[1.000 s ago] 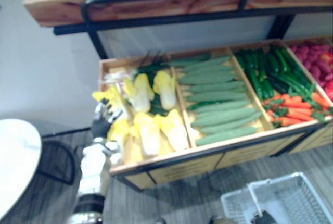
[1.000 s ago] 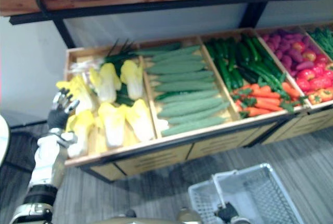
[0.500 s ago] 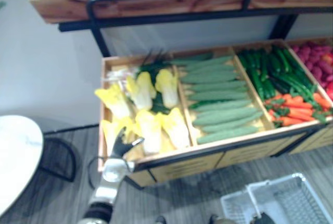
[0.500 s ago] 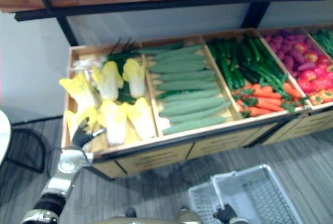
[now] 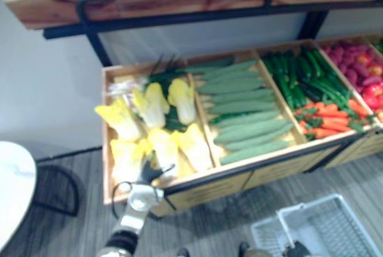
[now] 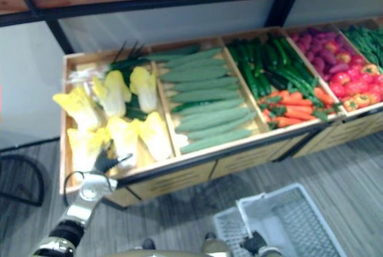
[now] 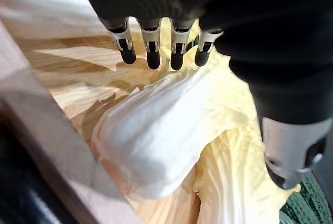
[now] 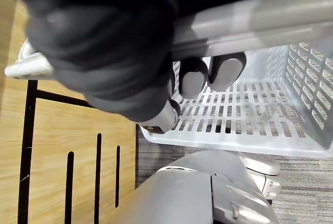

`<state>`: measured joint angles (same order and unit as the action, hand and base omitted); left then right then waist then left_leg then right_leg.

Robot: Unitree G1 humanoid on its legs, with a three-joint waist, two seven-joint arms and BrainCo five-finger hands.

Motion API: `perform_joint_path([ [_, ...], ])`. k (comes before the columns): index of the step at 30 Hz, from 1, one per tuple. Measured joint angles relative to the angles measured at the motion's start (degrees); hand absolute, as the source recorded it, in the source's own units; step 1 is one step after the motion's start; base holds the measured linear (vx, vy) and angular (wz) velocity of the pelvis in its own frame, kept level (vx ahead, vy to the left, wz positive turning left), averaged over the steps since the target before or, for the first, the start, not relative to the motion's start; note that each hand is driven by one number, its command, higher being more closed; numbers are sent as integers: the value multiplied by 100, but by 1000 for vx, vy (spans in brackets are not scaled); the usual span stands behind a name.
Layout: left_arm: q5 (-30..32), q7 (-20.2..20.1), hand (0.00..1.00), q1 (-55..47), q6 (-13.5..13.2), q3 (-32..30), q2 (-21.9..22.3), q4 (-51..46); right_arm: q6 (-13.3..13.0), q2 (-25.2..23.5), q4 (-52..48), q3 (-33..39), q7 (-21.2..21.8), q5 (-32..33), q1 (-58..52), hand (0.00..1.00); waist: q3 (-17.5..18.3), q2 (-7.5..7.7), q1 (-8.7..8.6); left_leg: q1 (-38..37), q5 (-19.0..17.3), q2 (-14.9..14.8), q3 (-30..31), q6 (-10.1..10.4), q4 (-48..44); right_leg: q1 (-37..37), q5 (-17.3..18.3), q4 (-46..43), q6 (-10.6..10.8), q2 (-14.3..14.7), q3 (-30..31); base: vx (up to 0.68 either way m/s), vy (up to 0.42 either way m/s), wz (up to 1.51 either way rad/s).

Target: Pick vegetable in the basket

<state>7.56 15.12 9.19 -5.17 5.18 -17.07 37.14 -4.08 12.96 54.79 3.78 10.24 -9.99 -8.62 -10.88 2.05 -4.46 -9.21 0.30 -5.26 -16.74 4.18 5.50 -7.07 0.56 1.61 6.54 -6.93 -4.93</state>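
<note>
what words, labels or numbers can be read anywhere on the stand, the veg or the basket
None. No print, label, number or sign shows on the wooden stand, the napa cabbages or the basket.
The dark marks on the front panel are slots, not letters.

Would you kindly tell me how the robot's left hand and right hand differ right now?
The left hand is open, fingers straight over a cabbage; the right hand is curled round the basket handle. The left hand is at the crate, the right hand lower down. Both have dark covers.
</note>
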Motion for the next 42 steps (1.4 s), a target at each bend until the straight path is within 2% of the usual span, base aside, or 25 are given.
perform_joint_path([
  [5, -63, 110, 0, 232, 209, -4, 2, 319, -4, 4, -2, -139, -42, 134, 10, 100, -29, 8, -8, 13, -6, -26, -101, 10, -1, 84, -26, 22, 15, 21, 83, -24, -7, -11],
  [12, -284, 330, 0, 691, 279, -122, -33, 764, -14, 6, -9, -211, -110, 223, 157, 100, -279, 20, -10, 148, -7, -33, -145, 14, -4, 226, -50, 15, 11, 30, 119, -3, -4, -3],
  [13, -284, 393, 100, 755, 276, -133, -80, 765, -14, 13, -9, -219, -113, 278, 203, 100, -294, 4, -7, 216, -2, -36, -153, 16, -5, 298, -61, 11, 10, 37, 129, 0, 0, 0],
  [18, -280, 518, 100, 1292, 345, -354, -369, 1137, -17, 73, -62, -424, -112, 451, 419, 100, -469, 12, -8, 389, 7, -82, -260, 34, -17, 545, -95, -36, -17, 69, 235, 1, -14, -10],
  [19, -281, 557, 100, 1574, 341, -461, -469, 1327, -30, 77, -132, -435, -108, 529, 514, 100, -619, 42, -10, 496, -18, -104, -307, 59, -163, 619, -111, -72, -19, 67, 268, -19, -10, -11],
  [23, -296, 594, 100, 1919, 330, -558, -563, 1552, -40, 94, -218, -444, -103, 637, 619, 100, -795, 66, -19, 606, -61, -169, -376, 102, -295, 716, -133, -94, -41, 107, 339, -20, -19, -9],
  [27, -310, 603, 100, 1989, 309, -560, -563, 1567, -118, 179, -215, -479, -90, 656, 649, 100, -809, 62, -38, 617, -86, -201, -484, 137, -331, 792, -135, -140, -43, 129, 423, -3, -13, -14],
  [33, -541, 563, 100, 2043, 246, -545, -561, 1422, -249, 194, -274, -459, 35, 656, 615, 100, -809, 63, -187, 589, -87, -208, -517, 137, -370, 784, -135, -187, -43, 126, 460, -5, -1, -1],
  [36, -972, 384, 100, 2035, 193, -545, -561, 1141, -246, 231, -399, -425, 102, 652, 534, 100, -796, 38, -242, 481, -86, -209, -530, 137, -369, 697, -134, -216, -43, 126, 464, -4, 0, -1],
  [38, -1100, 349, 100, 1990, 151, -545, -561, 957, -250, 278, -511, -413, 150, 651, 431, 100, -781, 14, -274, 325, -86, -212, -588, 137, -357, 559, -133, -219, -44, 126, 457, -26, 3, -6],
  [42, -1129, 390, 100, 1894, -9, -551, -560, 356, -248, 305, -566, -234, 174, 640, 257, 100, -601, -146, -298, 184, -58, -198, -608, 107, -245, 459, -124, -220, -55, 126, 424, -33, -1, 0],
])
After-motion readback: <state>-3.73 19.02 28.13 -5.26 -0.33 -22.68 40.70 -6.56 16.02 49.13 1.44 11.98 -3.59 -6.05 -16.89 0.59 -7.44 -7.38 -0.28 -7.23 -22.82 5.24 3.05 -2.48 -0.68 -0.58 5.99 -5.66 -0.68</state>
